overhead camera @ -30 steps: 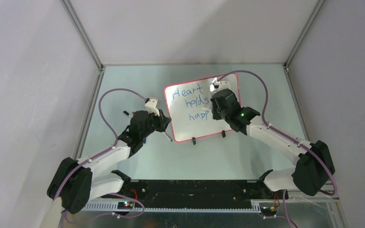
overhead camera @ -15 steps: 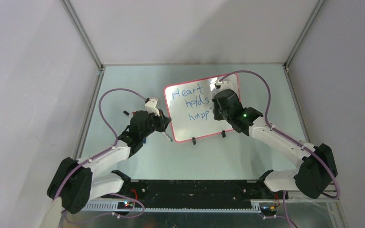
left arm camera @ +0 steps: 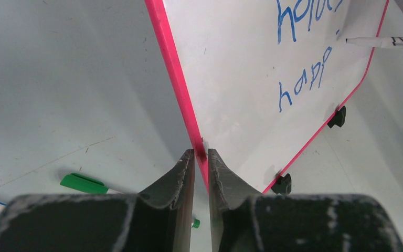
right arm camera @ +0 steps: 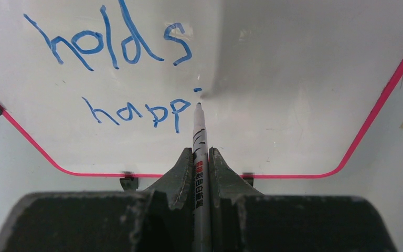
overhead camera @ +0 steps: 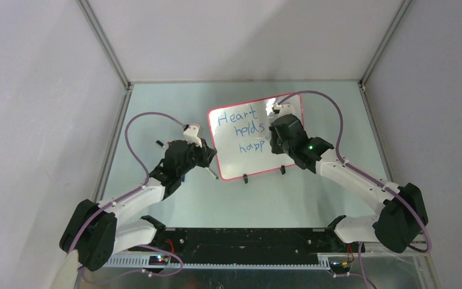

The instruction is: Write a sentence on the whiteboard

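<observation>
The right arm (overhead camera: pixel 361 180) drops its big elbow joint lower in the top view, toward the near edge, and the right tool (right arm camera: pixel 201 152), clamped on the marker (right arm camera: pixel 199 131), sits slightly further right across the whiteboard (overhead camera: pixel 231 162) than a second ago; the last half second adds almost nothing

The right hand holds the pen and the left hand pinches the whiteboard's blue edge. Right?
No: the edge is red, not blue. The left wrist view shows the left hand pinching the whiteboard's red edge. The right hand does hold the pen.
</observation>
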You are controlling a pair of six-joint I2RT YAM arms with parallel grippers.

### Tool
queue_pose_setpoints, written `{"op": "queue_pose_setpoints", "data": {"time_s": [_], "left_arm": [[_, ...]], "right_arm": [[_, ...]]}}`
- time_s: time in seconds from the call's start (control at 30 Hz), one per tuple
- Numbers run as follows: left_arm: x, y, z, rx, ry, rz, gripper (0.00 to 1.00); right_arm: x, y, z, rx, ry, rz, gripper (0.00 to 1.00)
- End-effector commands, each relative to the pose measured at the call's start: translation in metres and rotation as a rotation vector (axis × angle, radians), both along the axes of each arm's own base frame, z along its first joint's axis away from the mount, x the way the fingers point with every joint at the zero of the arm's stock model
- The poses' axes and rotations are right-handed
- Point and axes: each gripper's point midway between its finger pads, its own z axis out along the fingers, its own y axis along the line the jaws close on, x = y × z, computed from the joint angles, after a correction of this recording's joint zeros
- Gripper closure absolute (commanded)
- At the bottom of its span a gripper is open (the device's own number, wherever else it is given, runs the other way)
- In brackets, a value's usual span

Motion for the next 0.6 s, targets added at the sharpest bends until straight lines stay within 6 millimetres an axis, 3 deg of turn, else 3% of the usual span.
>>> {"op": "queue_pose_setpoints", "data": {"time_s": [0.0,0.57], "left_arm": [[0.0046,-0.0003,0.0158,0.0,-0.059,0.002,0.8],[0.0044,-0.0012,0.0151,-0.002,-0.056,-0.002,0.8]], "right_arm": [[0.0033,0.0051,-0.0006,0.014,-0.005,-0.001,1.0],[0.0119,0.0077,-0.0044,0.014,-0.015,-0.006,1.0]]}}
